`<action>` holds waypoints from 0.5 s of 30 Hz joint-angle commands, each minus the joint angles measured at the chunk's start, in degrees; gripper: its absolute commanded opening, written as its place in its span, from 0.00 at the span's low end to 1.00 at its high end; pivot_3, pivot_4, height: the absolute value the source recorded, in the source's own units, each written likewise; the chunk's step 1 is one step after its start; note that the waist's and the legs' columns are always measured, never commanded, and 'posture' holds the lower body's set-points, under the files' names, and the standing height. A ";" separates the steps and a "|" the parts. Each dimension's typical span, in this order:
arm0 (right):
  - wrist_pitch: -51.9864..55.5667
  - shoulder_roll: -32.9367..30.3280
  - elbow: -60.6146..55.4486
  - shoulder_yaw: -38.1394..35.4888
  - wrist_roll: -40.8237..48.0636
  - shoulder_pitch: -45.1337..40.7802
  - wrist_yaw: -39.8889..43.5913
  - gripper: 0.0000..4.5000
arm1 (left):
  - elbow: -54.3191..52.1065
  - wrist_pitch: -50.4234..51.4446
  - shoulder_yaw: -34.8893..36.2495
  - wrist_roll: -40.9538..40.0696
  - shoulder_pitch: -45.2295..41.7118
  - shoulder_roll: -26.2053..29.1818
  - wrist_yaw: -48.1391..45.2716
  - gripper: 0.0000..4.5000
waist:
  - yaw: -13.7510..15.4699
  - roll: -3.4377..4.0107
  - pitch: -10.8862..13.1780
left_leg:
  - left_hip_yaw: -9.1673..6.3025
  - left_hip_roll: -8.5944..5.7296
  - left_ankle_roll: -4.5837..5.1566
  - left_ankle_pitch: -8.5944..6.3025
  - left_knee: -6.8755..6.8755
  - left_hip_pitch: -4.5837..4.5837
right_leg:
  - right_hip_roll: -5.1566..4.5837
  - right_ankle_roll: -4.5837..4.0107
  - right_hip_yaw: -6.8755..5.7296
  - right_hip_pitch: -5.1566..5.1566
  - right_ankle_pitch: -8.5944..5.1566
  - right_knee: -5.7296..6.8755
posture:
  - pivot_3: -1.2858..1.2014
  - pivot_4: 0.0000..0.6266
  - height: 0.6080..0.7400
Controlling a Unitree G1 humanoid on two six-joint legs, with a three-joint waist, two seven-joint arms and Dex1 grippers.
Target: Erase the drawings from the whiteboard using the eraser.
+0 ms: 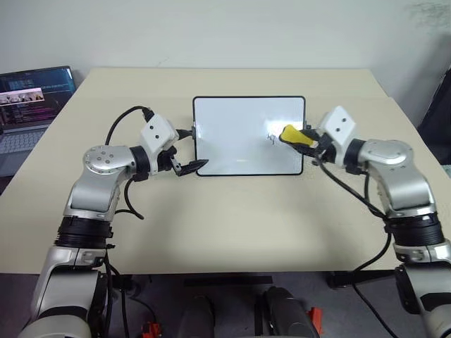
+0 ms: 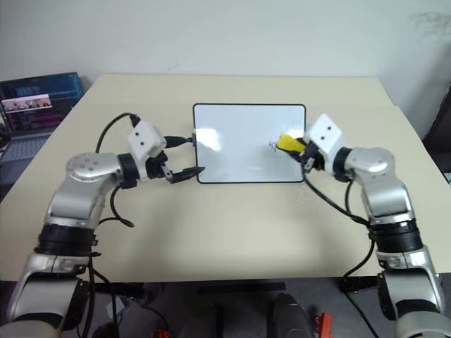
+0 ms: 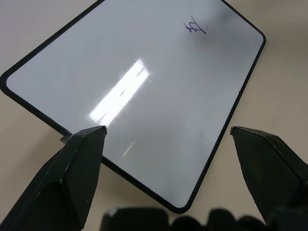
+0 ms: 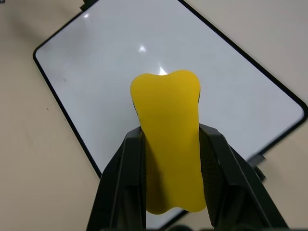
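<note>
**On the tabletop: one whiteboard, one eraser held, one scribble showing**

Centre of the tabletop (image 1: 232, 232) lies one whiteboard (image 1: 239, 141), flat, black frame, glossy with a glare streak. One drawing (image 3: 194, 27) visible on it, a small dark scribble near its right short edge; any others cannot be made out. One eraser (image 4: 168, 139), yellow, pinched between the fingers of the right gripper (image 1: 312, 143), which is clamped tight on it, held over the board's right side just beside the scribble; contact with the board cannot be told. Left gripper (image 1: 192, 167) has its fingers spread wide, holding nothing, poised at the board's lower left corner. Two arms, one either side of the board. Surface is plain beige. One open laptop (image 1: 32, 98) sits off the tabletop's far left corner, screen lit. Pale wall (image 1: 225, 28) behind.
</note>
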 commanded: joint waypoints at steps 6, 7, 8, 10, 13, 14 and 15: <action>-2.35 -3.64 0.14 -3.94 1.81 1.42 -0.77 0.25 | -2.23 -0.27 2.35 -1.31 -1.77 0.95 0.24 1.00 | -0.04 -0.01 0.01 | 0.03 0.00 0.00 0.00 -0.01 0.01 | 0.00 -0.01 0.03 0.00 -0.01 -0.01 | 0.52 0.24 1.00; -2.52 -3.66 0.31 -3.94 1.96 1.39 -0.83 0.25 | -2.31 -0.25 2.34 -1.34 -1.77 0.97 0.27 1.00 | -0.04 -0.01 0.01 | 0.04 0.00 0.00 0.00 -0.01 0.01 | 0.00 -0.01 0.03 0.00 -0.01 -0.02 | 0.52 0.24 1.00; -2.69 -3.68 0.57 -3.88 2.02 1.30 -0.87 0.25 | -2.37 -0.24 2.31 -1.35 -1.78 0.99 0.29 1.00 | -0.04 -0.01 0.01 | 0.04 0.01 0.00 0.00 -0.01 0.01 | 0.00 0.00 0.03 0.00 -0.01 -0.02 | 0.52 0.24 1.00; -2.98 -3.79 1.09 -3.76 2.18 1.19 -0.93 0.25 | -2.53 -0.19 2.28 -1.42 -1.71 1.05 0.37 1.00 | -0.03 -0.01 0.01 | 0.04 0.00 0.00 0.00 -0.01 0.01 | 0.00 -0.01 0.03 0.00 -0.01 -0.02 | 0.52 0.24 1.00; -3.07 -4.62 1.90 -3.53 2.30 1.60 -0.42 0.25 | -2.90 -0.05 2.50 -1.55 -1.45 1.33 0.57 1.00 | -0.02 -0.02 0.01 | 0.04 0.01 0.00 0.00 -0.01 0.00 | 0.00 0.00 0.03 0.00 -0.01 -0.04 | 0.52 0.24 1.00; -2.52 -5.24 1.92 -3.27 2.25 1.91 0.03 0.25 | -2.98 -0.02 2.58 -1.60 -1.36 1.45 0.60 1.00 | 0.01 -0.02 0.01 | 0.04 0.01 0.00 0.00 -0.01 0.00 | 0.00 0.00 0.03 0.00 -0.01 -0.04 | 0.52 0.24 1.00; -1.83 -5.93 1.85 -2.99 2.26 2.28 0.59 0.25 | -3.00 -0.01 2.61 -1.62 -1.32 1.53 0.64 1.00 | 0.06 -0.02 0.01 | 0.03 0.01 0.00 0.00 -0.01 0.00 | 0.00 -0.01 0.03 0.00 -0.01 -0.04 | 0.52 0.24 1.00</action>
